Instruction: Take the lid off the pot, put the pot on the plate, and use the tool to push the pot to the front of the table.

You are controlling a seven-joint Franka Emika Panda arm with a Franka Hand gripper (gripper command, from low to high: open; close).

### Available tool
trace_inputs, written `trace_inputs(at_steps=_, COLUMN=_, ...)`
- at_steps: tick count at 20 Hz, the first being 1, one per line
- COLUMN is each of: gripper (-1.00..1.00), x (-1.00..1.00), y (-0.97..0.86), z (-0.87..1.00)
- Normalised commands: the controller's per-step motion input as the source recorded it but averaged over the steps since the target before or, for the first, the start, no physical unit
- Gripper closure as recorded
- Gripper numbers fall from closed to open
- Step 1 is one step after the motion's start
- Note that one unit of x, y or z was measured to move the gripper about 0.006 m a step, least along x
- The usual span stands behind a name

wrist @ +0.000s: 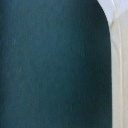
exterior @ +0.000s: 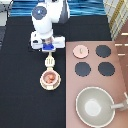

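My gripper [exterior: 48,50] hangs over the black table [exterior: 20,75] at the exterior view's upper middle, shut on the tool [exterior: 49,61], a cream spatula reaching down toward the exterior view's bottom. The spatula's head meets the upper rim of the pot [exterior: 49,78], whose reddish inside shows. The pot sits on the cream plate [exterior: 49,87]. The pale-pink lid [exterior: 80,51] lies off the pot on the stove counter, to the exterior view's right. The wrist view shows dark tabletop and a cream strip of the tool [wrist: 119,75].
The brownish-pink stove counter [exterior: 120,85] fills the exterior view's right, with three bare black burners [exterior: 102,51]. A large grey-beige sink basin with a faucet is at its lower part. The robot's white arm [exterior: 47,20] rises at the top.
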Motion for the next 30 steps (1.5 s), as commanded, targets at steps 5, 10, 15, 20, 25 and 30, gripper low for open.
trace_inputs(at_steps=5, gripper=1.00, x=0.92, y=0.00, z=0.03)
trace_inputs(at_steps=10, gripper=1.00, x=0.96, y=0.01, z=0.23)
trace_inputs(at_steps=15, gripper=1.00, x=0.97, y=0.08, z=0.37)
trace_inputs(at_steps=20, gripper=1.00, x=0.95, y=0.12, z=0.34)
trace_inputs(at_steps=25, gripper=1.00, x=0.96, y=0.17, z=0.27)
trace_inputs(at_steps=30, gripper=1.00, x=0.97, y=0.11, z=0.26)
